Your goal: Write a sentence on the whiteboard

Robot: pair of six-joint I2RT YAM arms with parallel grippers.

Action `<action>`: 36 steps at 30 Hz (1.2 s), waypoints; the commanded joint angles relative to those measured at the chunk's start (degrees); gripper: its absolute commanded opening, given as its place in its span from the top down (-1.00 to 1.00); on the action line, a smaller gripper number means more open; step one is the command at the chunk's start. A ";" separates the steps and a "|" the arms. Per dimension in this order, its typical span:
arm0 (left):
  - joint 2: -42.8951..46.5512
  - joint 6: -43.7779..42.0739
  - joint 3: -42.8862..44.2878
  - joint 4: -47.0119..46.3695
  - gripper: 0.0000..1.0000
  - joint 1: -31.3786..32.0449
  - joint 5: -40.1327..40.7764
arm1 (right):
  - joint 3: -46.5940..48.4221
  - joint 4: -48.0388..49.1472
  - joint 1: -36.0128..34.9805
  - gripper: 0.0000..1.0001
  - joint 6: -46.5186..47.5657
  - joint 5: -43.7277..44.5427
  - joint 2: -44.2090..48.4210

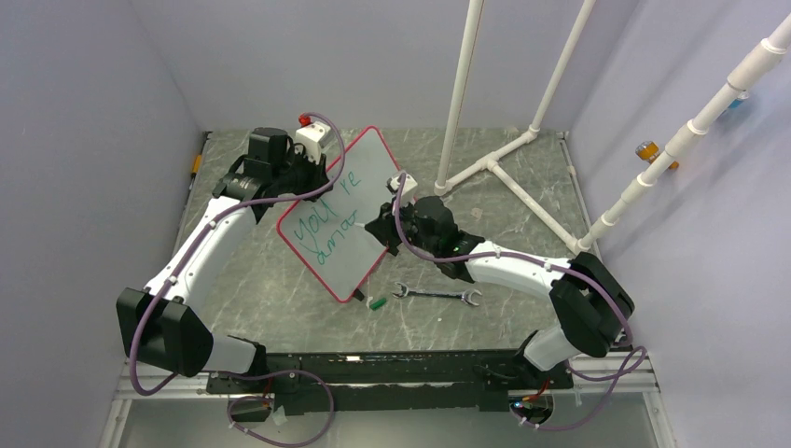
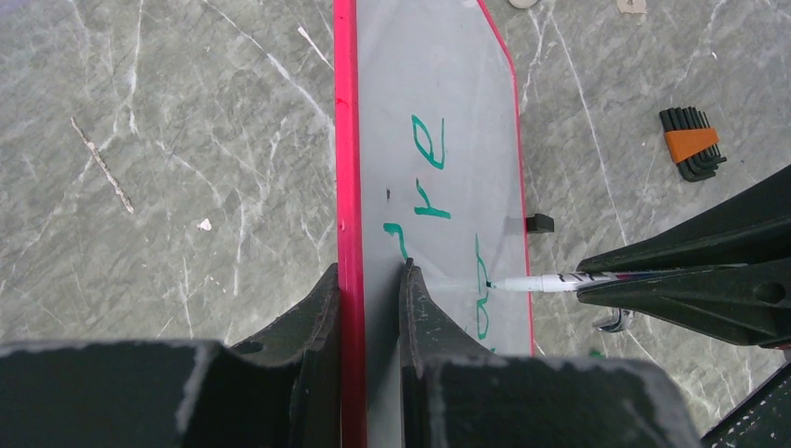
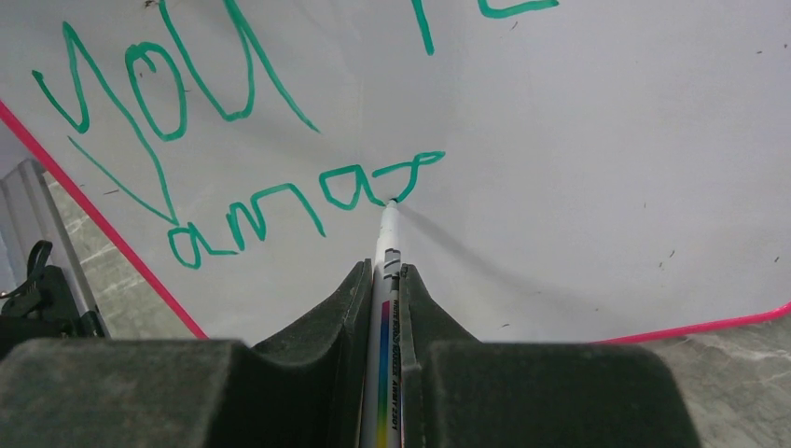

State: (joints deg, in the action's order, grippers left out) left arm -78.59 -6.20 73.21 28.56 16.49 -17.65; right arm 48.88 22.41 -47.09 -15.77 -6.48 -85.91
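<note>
The left gripper (image 2: 370, 271) was clamped on the red edge of the whiteboard (image 1: 340, 219). Facing the whiteboard, the right gripper (image 3: 384, 271) pinched a marker (image 3: 388, 229), its tip touching the end of the green sentence (image 1: 328, 224), at "amaz".

Nearer than the marker (image 3: 387, 245), a wrench (image 1: 437, 295) lies on the marbled table (image 1: 280, 280) with a green cap (image 1: 377, 303) just beside it, while a white pipe frame (image 1: 494, 163) stands off to the marker's right.
</note>
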 commanded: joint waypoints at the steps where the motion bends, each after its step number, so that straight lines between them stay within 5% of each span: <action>1: -1.56 -10.87 -0.61 6.41 1.00 -0.24 9.92 | -0.48 1.12 -0.73 1.00 -0.44 -0.39 0.92; 36: -2.10 -10.82 -0.26 6.65 1.00 -0.28 9.72 | 4.46 -5.13 0.67 1.00 6.30 8.67 4.00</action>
State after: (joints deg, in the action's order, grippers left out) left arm -78.63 -6.26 73.43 28.67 16.60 -17.74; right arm 51.77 15.79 -46.63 -10.46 1.43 -85.43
